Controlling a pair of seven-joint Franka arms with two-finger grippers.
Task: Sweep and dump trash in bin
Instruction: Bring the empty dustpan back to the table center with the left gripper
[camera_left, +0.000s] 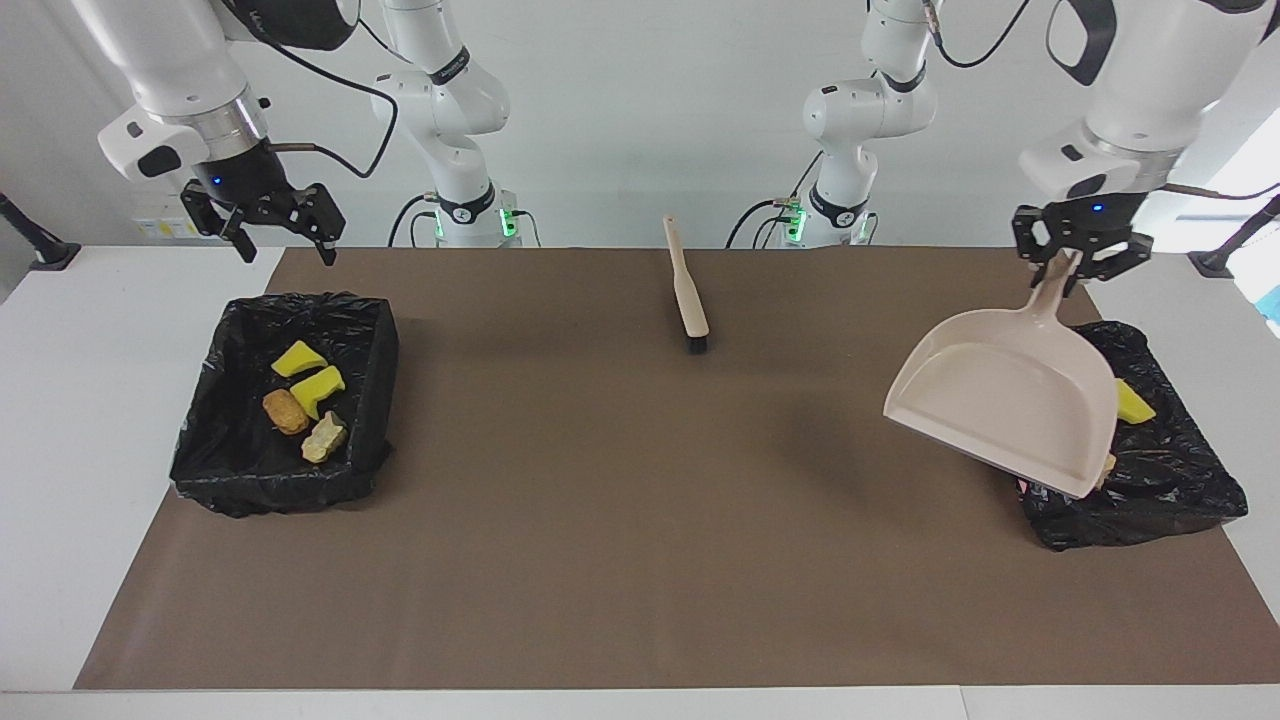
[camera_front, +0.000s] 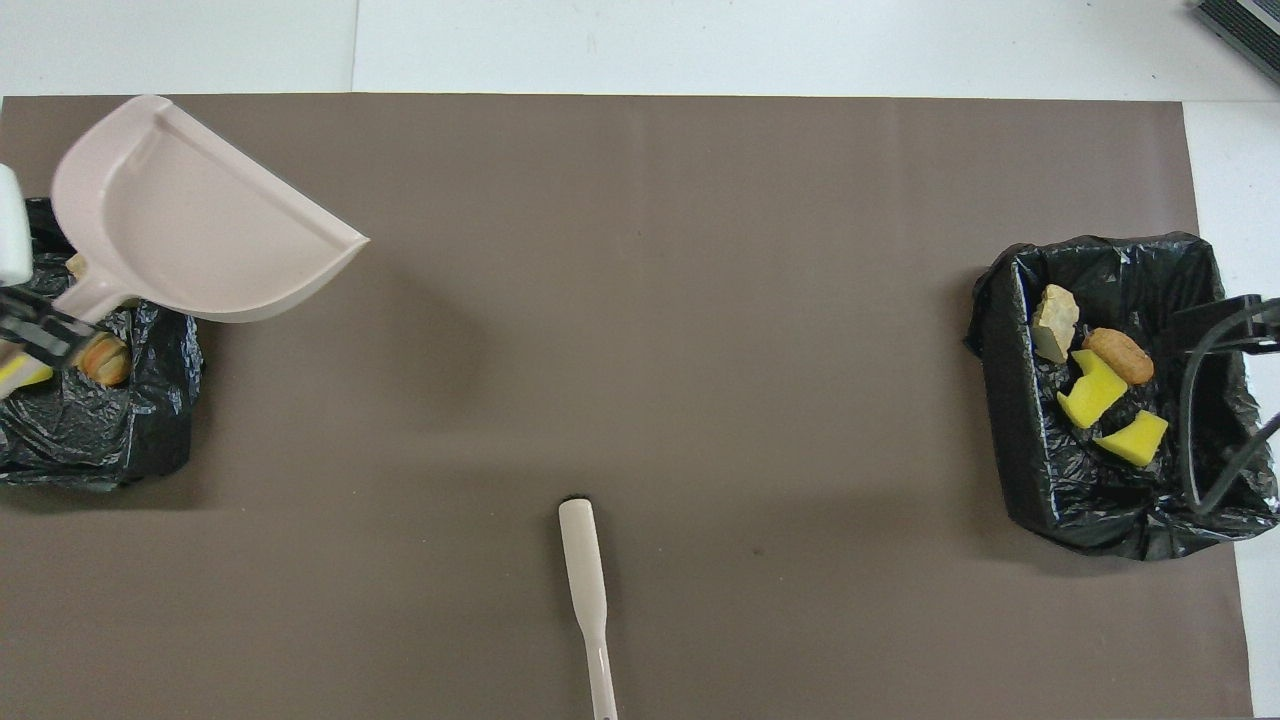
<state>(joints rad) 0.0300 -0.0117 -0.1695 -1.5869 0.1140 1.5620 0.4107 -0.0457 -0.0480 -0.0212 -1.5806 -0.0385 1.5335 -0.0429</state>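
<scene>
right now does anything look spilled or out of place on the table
Nothing looks spilled: the trash lies inside the black-lined bins, none on the brown mat. The one unusual sight is the dustpan, hanging tilted and empty from the left gripper over the bin at that arm's end. The brush lies on the mat; the right gripper is open, holding nothing.

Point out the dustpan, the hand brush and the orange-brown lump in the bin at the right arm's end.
dustpan (camera_left: 1005, 400), facing view, middle of its empty scoop.
hand brush (camera_left: 690, 298), facing view, flat wooden back just above the bristles.
orange-brown lump (camera_left: 286, 411), facing view, centre of its top.
</scene>
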